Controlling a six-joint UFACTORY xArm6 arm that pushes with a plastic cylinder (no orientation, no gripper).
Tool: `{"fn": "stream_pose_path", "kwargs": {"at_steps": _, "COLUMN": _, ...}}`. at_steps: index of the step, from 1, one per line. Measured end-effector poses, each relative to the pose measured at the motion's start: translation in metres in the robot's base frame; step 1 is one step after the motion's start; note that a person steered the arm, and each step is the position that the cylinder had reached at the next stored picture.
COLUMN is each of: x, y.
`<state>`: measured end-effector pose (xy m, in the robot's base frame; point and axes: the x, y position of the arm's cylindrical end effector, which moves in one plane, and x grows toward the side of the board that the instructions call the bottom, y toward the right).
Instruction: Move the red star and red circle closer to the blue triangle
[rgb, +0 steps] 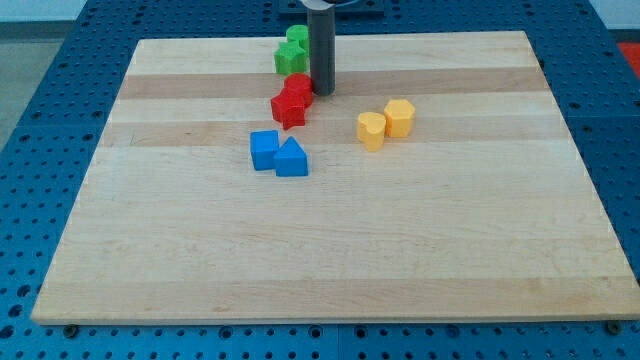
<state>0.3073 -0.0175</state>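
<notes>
end effector tip (322, 92) (bare rod, holding nothing) touches red circle (298, 89); red star (288, 110) just below.

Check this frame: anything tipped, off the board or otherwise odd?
Nothing stands out. All blocks sit flat on the wooden board: green blocks at the view's top, red blocks just below, blue blocks toward the view's bottom, yellow blocks at the view's right. My tip rests beside the red pair's upper right.
</notes>
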Motion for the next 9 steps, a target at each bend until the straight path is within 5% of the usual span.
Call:
{"fn": "stream_pose_path", "kwargs": {"at_steps": 4, "x": -0.027, "y": -0.033}}
{"fn": "stream_pose_path", "kwargs": {"at_steps": 9, "x": 0.013, "y": -0.074}}
